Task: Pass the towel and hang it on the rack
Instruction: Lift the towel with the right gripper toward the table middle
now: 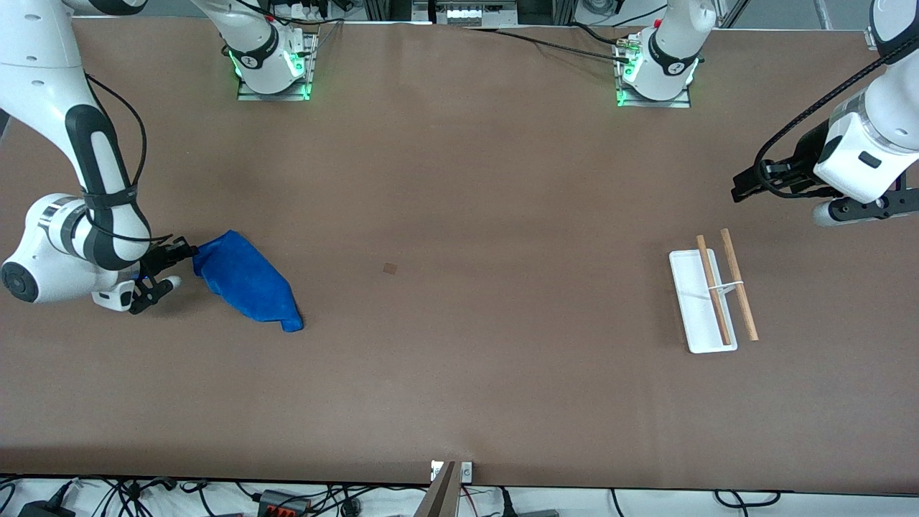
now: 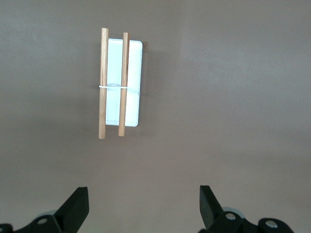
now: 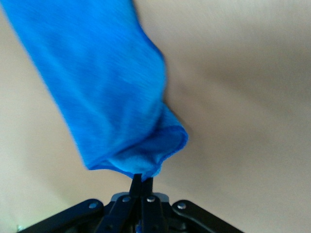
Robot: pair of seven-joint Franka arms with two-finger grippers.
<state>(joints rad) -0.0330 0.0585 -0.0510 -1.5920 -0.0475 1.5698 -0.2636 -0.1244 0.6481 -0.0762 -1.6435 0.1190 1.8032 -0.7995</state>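
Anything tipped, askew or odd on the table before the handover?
Nothing stands out. The white-tray rack with two wooden rods sits upright toward the left arm's end. The right gripper has its jaws shut on the bright blue plush towel. The left gripper waits open above the table.

Right claw (image 3: 141, 182) pinching towel (image 3: 104, 92) edge

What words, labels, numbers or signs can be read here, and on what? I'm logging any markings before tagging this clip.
None can be read.
The towel, pinched at one end by the shut right gripper, is plain blue.
The rack, white tray and wooden rods, bears no marking.
The left gripper hangs open above the table and carries no label.
A small dark square on the table shows no text.
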